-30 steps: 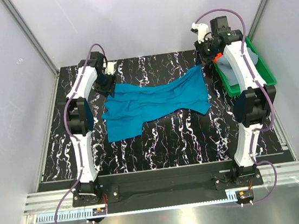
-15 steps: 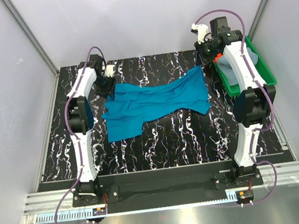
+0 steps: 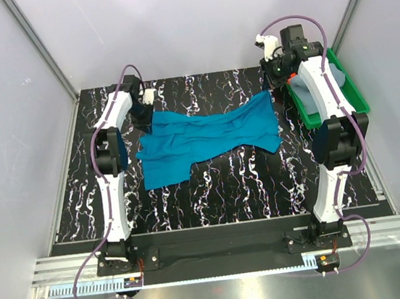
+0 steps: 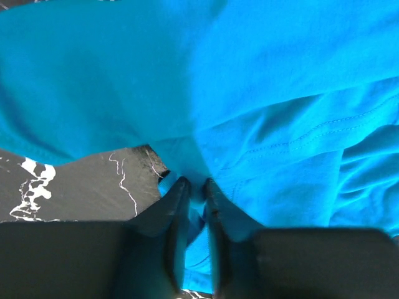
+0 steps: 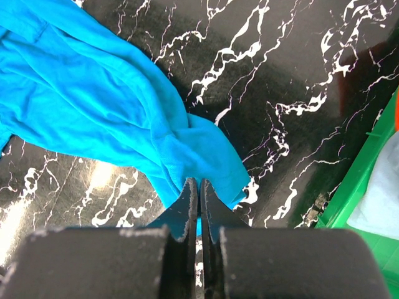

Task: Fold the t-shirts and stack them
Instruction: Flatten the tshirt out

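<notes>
A teal-blue t-shirt (image 3: 206, 138) lies crumpled and spread across the black marbled table (image 3: 241, 188). My left gripper (image 3: 142, 115) is at the shirt's far left corner. In the left wrist view its fingers pinch a fold of the teal cloth (image 4: 280, 93), the gripper (image 4: 193, 188) shut on it. My right gripper (image 3: 277, 85) is at the far right corner, shut (image 5: 199, 185) on the shirt's edge (image 5: 93, 106). An orange-red shirt (image 3: 291, 78) and a grey-blue one (image 3: 311, 104) lie in the tray, partly hidden by the right arm.
A green plastic tray (image 3: 354, 94) stands at the table's far right; its rim (image 5: 374, 156) shows close to the right gripper. Metal frame posts and grey walls enclose the table. Bare marbled surface lies in front of the shirt.
The left gripper has shifted onto the shirt's far left corner and closed on a fold of the cloth. The right gripper has stayed shut on its corner.
</notes>
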